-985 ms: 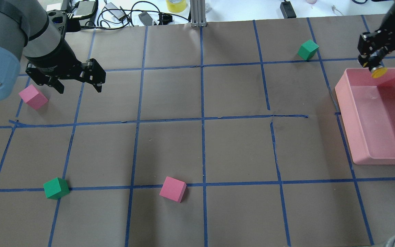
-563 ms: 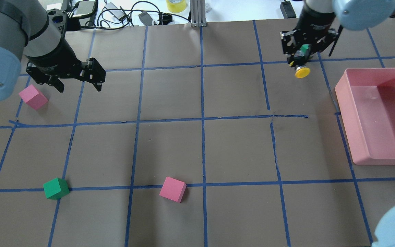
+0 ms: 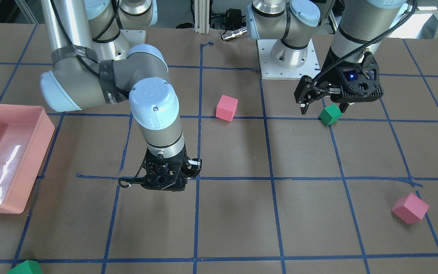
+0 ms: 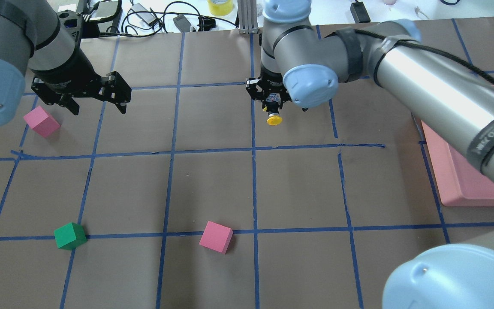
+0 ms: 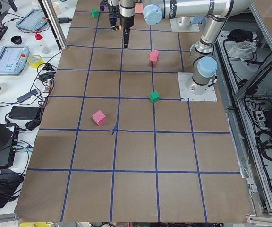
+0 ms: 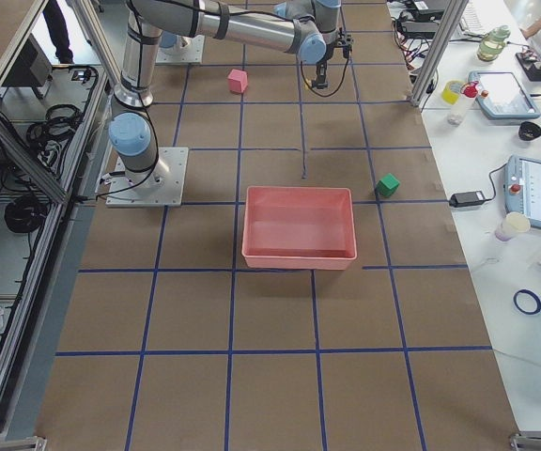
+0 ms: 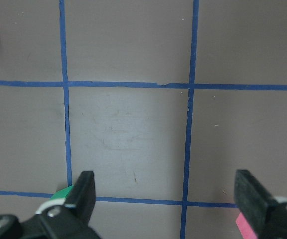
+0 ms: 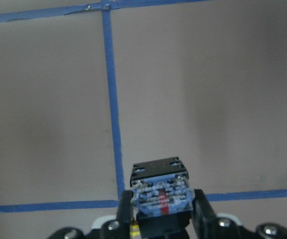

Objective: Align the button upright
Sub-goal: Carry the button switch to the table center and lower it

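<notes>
My right gripper (image 4: 273,108) is shut on the button (image 4: 274,120). Its yellow cap points down and away from the wrist, over the table's far middle beside a blue tape line. In the right wrist view the button's silvery contact block (image 8: 159,191) faces the camera between the fingers of the right gripper (image 8: 159,214). In the front-facing view the right gripper (image 3: 165,183) hides the button. My left gripper (image 4: 97,99) is open and empty above the table at the far left. It also shows open in the left wrist view (image 7: 166,194).
A pink bin (image 4: 465,199) stands at the right, partly hidden by my right arm. A pink cube (image 4: 41,121) lies beside the left gripper. A green cube (image 4: 70,235) and another pink cube (image 4: 216,236) lie nearer me. Another green cube (image 3: 25,267) lies far right.
My right gripper has carried the button leftwards, from above the pink bin's far edge, past the far green cube, to the table's far middle. The left arm has not moved.
</notes>
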### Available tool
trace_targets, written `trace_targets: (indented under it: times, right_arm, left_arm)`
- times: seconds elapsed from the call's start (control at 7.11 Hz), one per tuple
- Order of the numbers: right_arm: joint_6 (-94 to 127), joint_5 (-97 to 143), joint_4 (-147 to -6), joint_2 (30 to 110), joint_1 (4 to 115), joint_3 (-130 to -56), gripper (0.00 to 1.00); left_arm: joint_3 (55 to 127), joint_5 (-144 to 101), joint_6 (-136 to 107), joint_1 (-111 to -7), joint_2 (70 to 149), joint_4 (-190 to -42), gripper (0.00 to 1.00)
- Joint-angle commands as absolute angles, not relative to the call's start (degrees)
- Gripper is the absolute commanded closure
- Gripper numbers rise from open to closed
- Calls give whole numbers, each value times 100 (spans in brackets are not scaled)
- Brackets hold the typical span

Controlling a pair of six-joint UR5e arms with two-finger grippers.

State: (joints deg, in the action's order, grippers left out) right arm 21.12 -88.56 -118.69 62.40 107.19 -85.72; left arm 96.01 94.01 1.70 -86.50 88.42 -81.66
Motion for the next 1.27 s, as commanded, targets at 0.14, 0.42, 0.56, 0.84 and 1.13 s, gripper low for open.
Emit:
trace_targets:
  times: [0.14,0.42,0.56,0.84,1.13]
  right_arm:
    - [2373,-8816,-12654,5574,11179,-8596,100]
    - [2364,-8824,-12665,5502,11197,-8709,100]
    - [2364,-8824,-12682,5493,11197,-8840,100]
    - [2355,-8824,-12770,5502,11197,-9016,81]
    - [2347,-8807,-12806,5528,11189,-9079,46]
  left_arm:
    - [9606,9404,158,-8649,8842,-8174,0]
    - [9633,9396,141,-8657,8842,-8174,0]
    - [9633,9404,149,-8657,8842,-8183,0]
    - [9633,9387,115,-8657,8859,-8174,0]
    - [9624,9395,158,-8666,8859,-8174,0]
